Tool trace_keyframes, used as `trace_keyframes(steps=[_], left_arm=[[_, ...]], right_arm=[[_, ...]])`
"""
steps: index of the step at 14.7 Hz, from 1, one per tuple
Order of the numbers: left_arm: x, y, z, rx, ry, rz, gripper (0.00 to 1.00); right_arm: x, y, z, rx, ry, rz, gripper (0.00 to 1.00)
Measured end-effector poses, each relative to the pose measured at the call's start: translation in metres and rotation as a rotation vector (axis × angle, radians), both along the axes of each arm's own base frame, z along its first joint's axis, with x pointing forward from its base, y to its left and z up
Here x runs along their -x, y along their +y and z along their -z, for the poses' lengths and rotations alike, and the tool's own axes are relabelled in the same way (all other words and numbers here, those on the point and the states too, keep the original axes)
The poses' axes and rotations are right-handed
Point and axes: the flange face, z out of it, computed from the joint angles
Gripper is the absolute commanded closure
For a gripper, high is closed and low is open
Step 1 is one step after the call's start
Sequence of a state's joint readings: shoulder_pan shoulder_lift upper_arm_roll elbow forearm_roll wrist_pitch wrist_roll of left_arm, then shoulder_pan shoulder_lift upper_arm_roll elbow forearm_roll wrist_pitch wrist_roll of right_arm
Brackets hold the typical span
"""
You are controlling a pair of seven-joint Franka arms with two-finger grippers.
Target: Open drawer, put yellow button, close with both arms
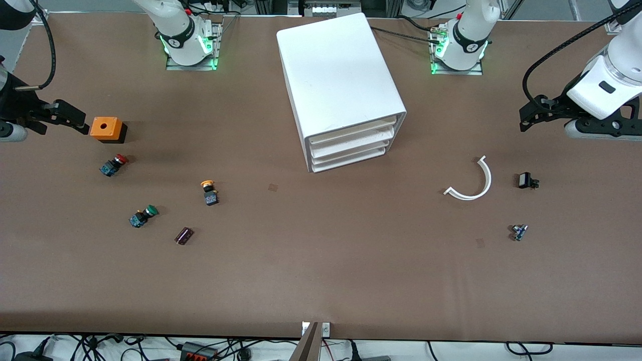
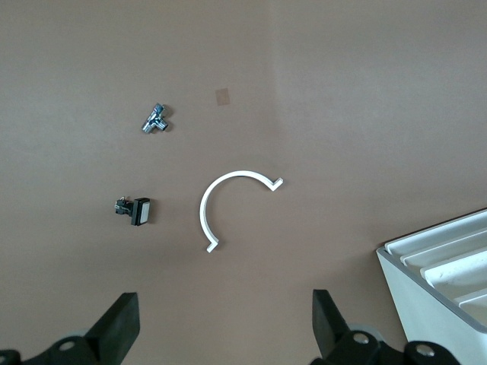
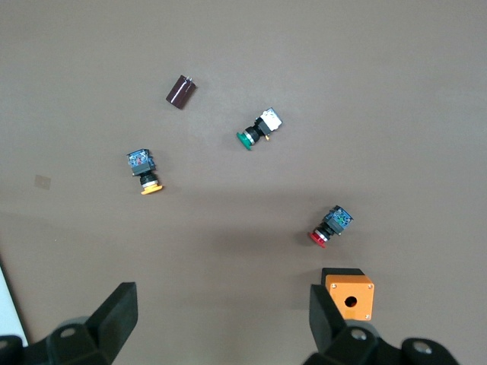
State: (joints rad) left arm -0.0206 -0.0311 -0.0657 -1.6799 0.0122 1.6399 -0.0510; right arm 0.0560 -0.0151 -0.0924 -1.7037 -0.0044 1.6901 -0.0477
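Observation:
The white cabinet (image 1: 341, 85) stands mid-table between the two bases. Its uppermost drawer (image 1: 353, 131) is shut, flush with the lower trays. A corner of the cabinet shows in the left wrist view (image 2: 415, 304). The yellow button (image 1: 209, 192) lies on its side on the table, toward the right arm's end and nearer the front camera than the cabinet. It also shows in the right wrist view (image 3: 144, 173). My right gripper (image 1: 67, 118) (image 3: 221, 315) is open and empty over the table beside the orange box. My left gripper (image 1: 539, 113) (image 2: 224, 319) is open and empty over bare table at the left arm's end.
An orange box (image 1: 105, 128) (image 3: 350, 296), a red button (image 1: 114, 164) (image 3: 329, 226), a green button (image 1: 143, 215) (image 3: 257, 129) and a dark small part (image 1: 184, 235) lie around the yellow button. A white curved piece (image 1: 451, 191) (image 2: 228, 201), a black switch (image 1: 526, 180) and a metal fitting (image 1: 519, 231) lie at the left arm's end.

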Motion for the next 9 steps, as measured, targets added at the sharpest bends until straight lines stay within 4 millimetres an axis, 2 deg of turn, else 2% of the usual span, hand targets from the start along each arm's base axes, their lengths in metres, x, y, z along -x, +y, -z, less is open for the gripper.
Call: trace_keyframes(steps=[7,9], left_arm=[[0.0001,-0.0001,0.0001,0.000,0.001,0.000,0.00],[0.0002,-0.0001,0.0001,0.000,0.002,0.000,0.00]], right_arm=[[0.0000,0.0006,0.0000,0.000,0.000,-0.003,0.00],[-0.0003,0.0062,0.0007,0.000,0.001,-0.013,0.00]])
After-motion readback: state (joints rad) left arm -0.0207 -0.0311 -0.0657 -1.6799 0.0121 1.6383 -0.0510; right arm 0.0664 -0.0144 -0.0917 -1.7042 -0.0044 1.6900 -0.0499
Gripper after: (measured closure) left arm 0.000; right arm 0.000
